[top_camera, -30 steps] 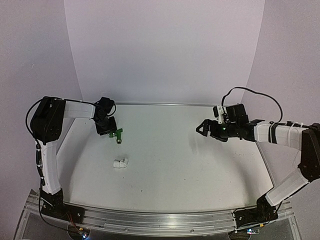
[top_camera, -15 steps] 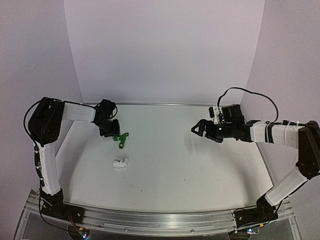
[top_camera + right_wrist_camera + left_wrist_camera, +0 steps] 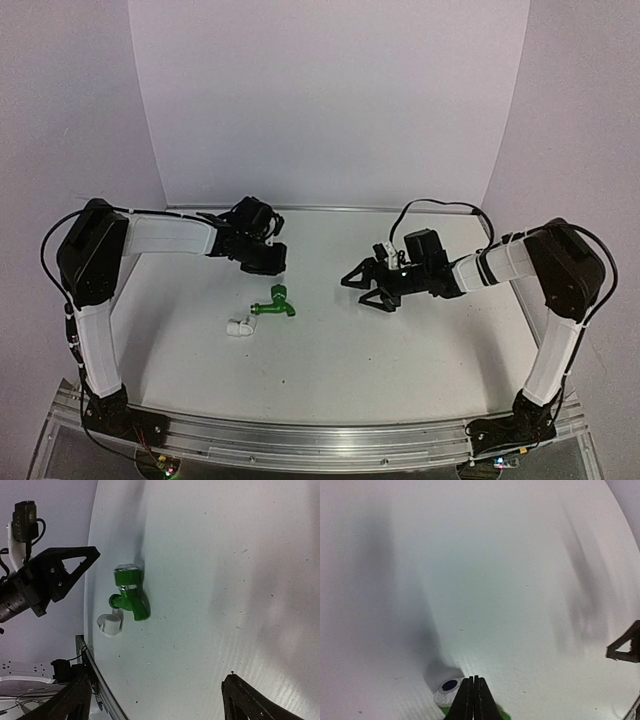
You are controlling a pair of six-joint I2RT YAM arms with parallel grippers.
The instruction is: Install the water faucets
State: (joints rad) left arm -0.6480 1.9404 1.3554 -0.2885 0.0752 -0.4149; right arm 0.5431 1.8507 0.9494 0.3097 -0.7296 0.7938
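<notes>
The green tap [image 3: 273,305] lies on its side on the white table, free of both grippers. The white pipe fitting [image 3: 240,326] lies just to its left, apart from it. My left gripper [image 3: 270,260] is shut and empty, just behind the tap. In the left wrist view its closed fingers [image 3: 474,702] hang over the tap's round white cap with a blue centre [image 3: 447,687]. My right gripper [image 3: 358,288] is open and empty, right of the tap. The right wrist view shows the tap [image 3: 129,595] and the fitting [image 3: 110,625] ahead of the gripper [image 3: 155,682].
The metal rail [image 3: 300,440] runs along the table's near edge. White walls close the back and both sides. The left gripper [image 3: 55,575] shows in the right wrist view beyond the tap.
The left gripper let go of the green tap, which now lies nearer the white fitting, and moved right. The right arm swung left toward the middle.
</notes>
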